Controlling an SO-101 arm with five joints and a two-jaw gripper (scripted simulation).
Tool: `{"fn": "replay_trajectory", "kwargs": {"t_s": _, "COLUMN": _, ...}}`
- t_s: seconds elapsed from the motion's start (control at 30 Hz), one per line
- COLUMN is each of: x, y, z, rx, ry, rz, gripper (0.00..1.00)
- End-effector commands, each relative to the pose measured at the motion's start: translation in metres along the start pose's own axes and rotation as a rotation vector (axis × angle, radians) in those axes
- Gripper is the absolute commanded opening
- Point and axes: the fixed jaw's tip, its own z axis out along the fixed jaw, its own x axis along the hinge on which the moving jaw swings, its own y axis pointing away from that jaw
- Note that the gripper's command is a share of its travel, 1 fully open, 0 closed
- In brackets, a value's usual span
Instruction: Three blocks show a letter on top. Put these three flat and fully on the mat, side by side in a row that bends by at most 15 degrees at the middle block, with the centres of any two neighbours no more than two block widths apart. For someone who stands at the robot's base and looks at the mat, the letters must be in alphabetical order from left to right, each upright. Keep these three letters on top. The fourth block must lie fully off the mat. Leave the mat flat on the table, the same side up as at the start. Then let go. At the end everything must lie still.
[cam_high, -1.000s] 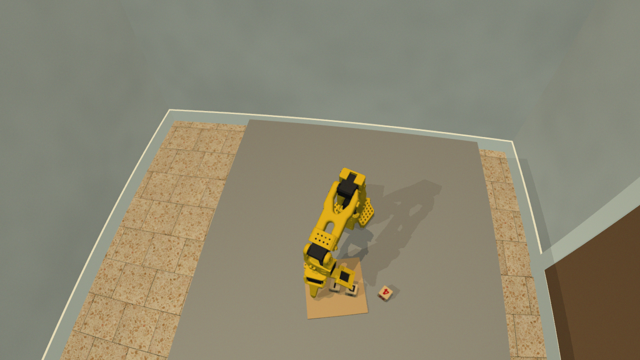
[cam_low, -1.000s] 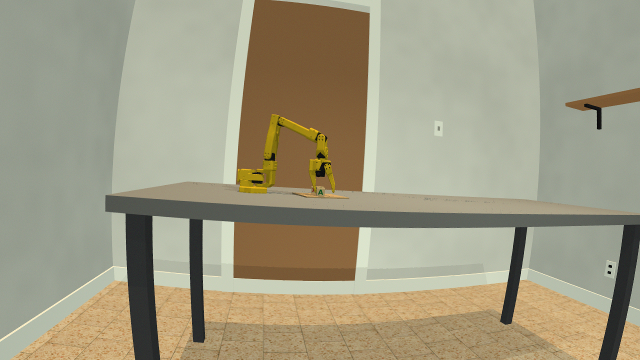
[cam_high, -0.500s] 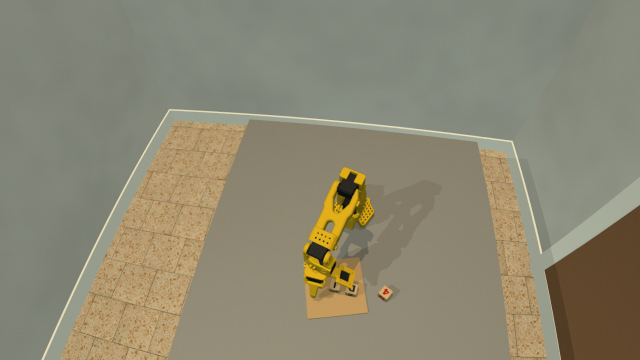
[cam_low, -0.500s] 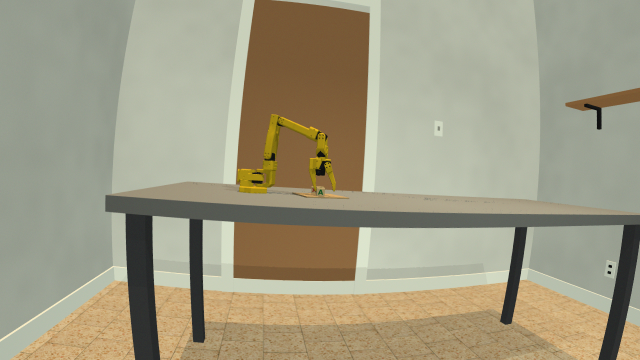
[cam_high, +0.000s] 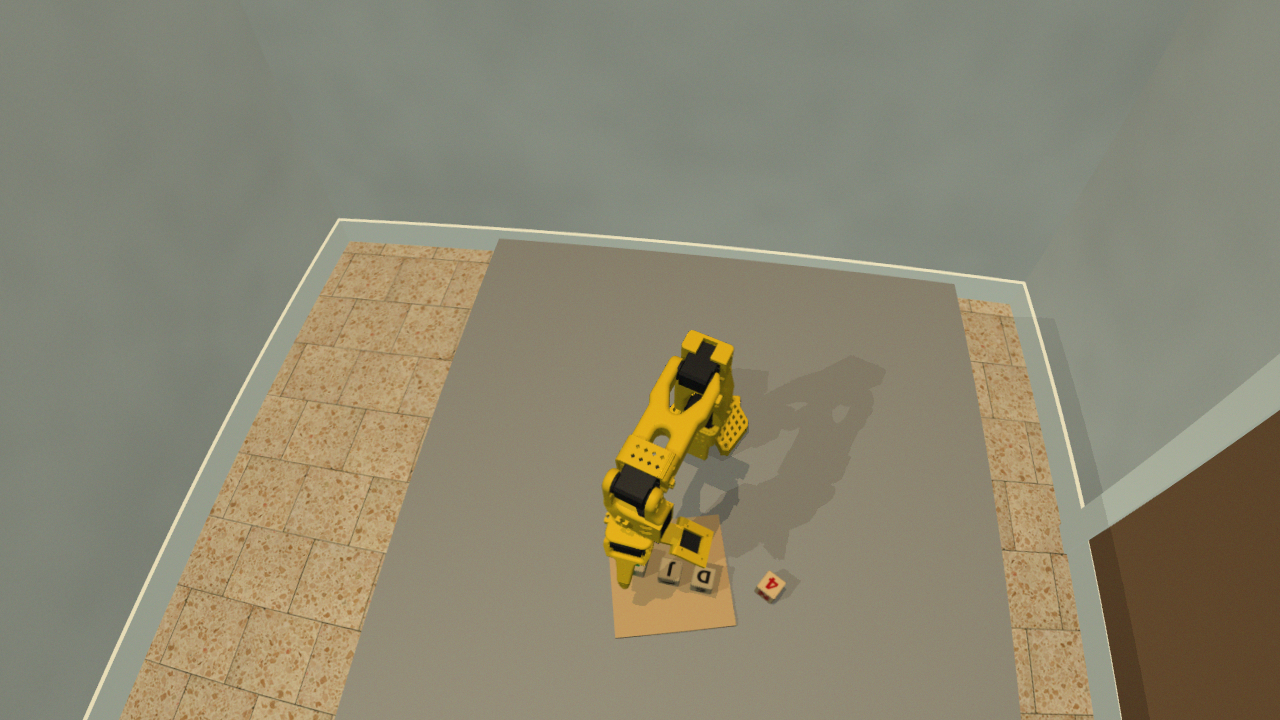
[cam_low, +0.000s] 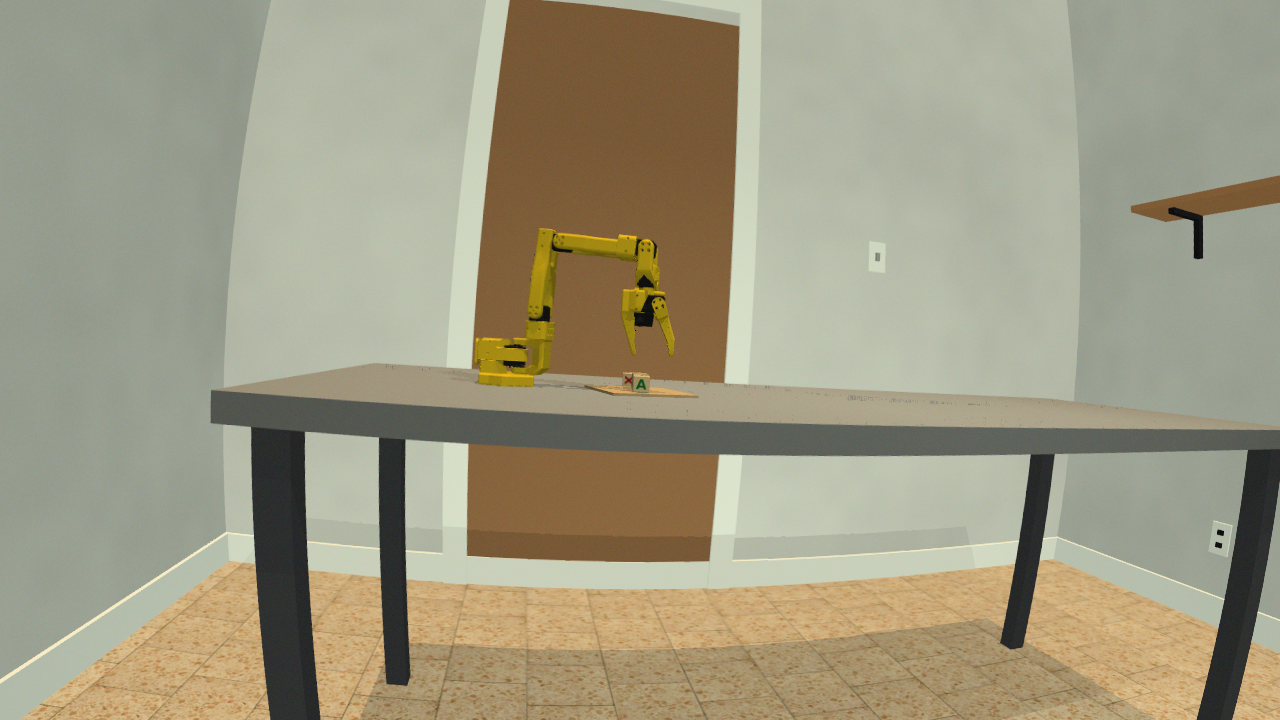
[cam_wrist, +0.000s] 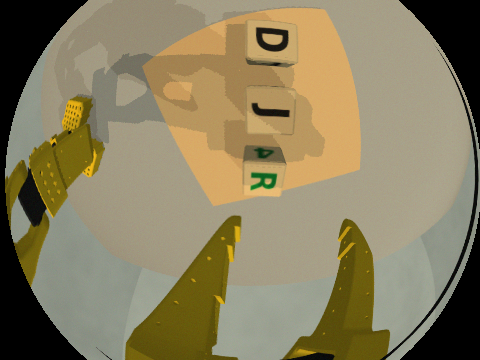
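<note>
- The yellow arm (cam_high: 684, 402) (cam_low: 541, 273) (cam_wrist: 60, 172) rises nearly upright, then its forearm (cam_high: 662, 422) (cam_low: 590, 244) runs almost level out toward the mat (cam_high: 671, 617) (cam_low: 675, 394) (cam_wrist: 335, 125).
- From the forearm's end, the gripper (cam_high: 624, 573) (cam_low: 651, 353) (cam_wrist: 292, 221) points down, its tips above the blocks and apart from them.
- The jaws stand moderately wide, with nothing between them.
- The D block (cam_high: 703, 578) (cam_wrist: 271, 42), J block (cam_high: 669, 570) (cam_wrist: 270, 110) and R block (cam_high: 639, 569) (cam_low: 640, 384) (cam_wrist: 264, 181) form a row, D to R from left to right, upright as seen from the base.
- R sits by the mat's edge; whether fully on it, I cannot tell.
- The red 4 block (cam_high: 770, 586) lies off the mat, beyond D.
</note>
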Motion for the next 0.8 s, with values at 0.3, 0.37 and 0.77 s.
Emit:
{"fn": "replay_trajectory", "kwargs": {"t_s": 0.3, "x": 0.0003, "y": -0.0028, "z": -0.0235, "rx": 0.061, "ry": 0.012, "rz": -0.004, "gripper": 0.33}}
{"fn": "replay_trajectory", "kwargs": {"t_s": 0.37, "x": 0.0003, "y": -0.0028, "z": -0.0235, "rx": 0.061, "ry": 0.012, "rz": -0.004, "gripper": 0.33}}
{"fn": "replay_trajectory", "kwargs": {"t_s": 0.77, "x": 0.0003, "y": -0.0028, "z": -0.0235, "rx": 0.061, "ry": 0.012, "rz": -0.004, "gripper": 0.33}}
